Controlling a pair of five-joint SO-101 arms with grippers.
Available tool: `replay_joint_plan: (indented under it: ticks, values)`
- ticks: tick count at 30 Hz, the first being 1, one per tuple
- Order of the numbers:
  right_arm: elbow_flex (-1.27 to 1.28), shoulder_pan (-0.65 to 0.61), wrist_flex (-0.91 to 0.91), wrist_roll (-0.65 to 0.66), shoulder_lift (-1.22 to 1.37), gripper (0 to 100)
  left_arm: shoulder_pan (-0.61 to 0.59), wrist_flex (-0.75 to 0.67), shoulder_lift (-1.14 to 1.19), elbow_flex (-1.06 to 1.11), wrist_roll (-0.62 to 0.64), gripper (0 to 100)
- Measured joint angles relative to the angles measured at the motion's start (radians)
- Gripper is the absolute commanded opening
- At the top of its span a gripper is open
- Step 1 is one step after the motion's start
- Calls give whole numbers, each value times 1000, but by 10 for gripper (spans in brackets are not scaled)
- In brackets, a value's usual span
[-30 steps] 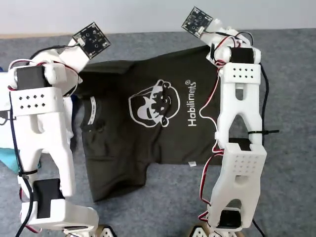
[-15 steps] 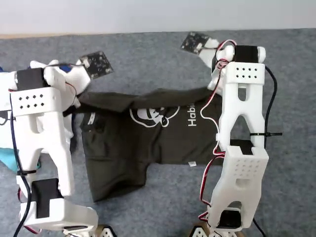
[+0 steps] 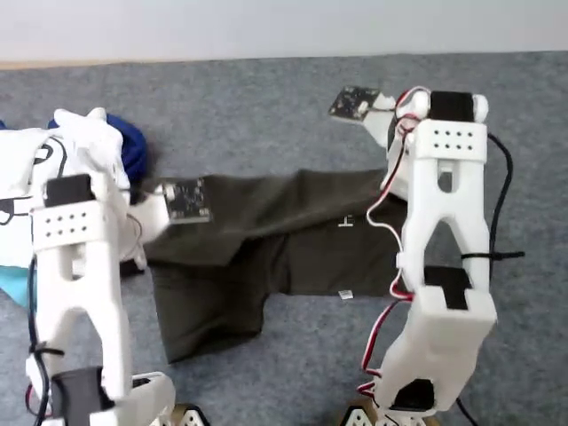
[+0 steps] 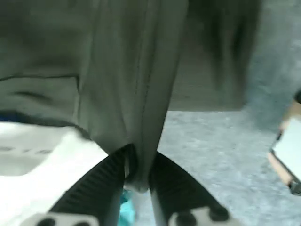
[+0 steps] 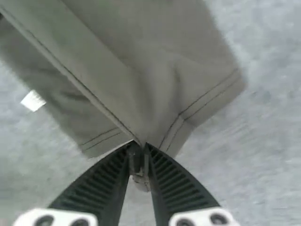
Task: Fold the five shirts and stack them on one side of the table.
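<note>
A heap of other clothes sits on the left side of the grey table [image 3: 266,106]: a white shirt [image 3: 27,177], a blue shirt [image 3: 133,151] behind it and a bit of teal cloth [image 3: 9,286] at the edge. The left arm [image 3: 75,266] stands over part of this heap. The dark shirt [image 3: 266,240] lies across the middle of the table between the two arms, doubled over on itself into a long band. One sleeve is spread toward the robot, and a small white label [image 3: 344,294] shows at the near hem. The left claw [image 4: 139,162] is closed tight on a gathered fold of the dark shirt, with the cloth hanging away from its black jaws and the white shirt just beside it. The right claw [image 5: 138,149] is likewise pinched onto a stitched corner of the same shirt, jaws almost touching, with grey table behind. From above, the right arm [image 3: 439,231] covers that end of the shirt, and a wrist board sits up and to the right of the left claw's grip. The heap runs past the frame's edge, so how far it goes cannot be told.
</note>
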Motion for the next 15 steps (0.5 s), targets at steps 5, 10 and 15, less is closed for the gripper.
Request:
replay_joint_plan:
  ticks: [5,10,15]
  values:
    - [176,0,0,0,-72,9,0,0,-23,112,-11,2]
    - [341,0,-38,0,-115,9,0,0,-23,195,-35,2]
    - [509,0,-129,0,-155,9,0,0,-23,252,-57,2]
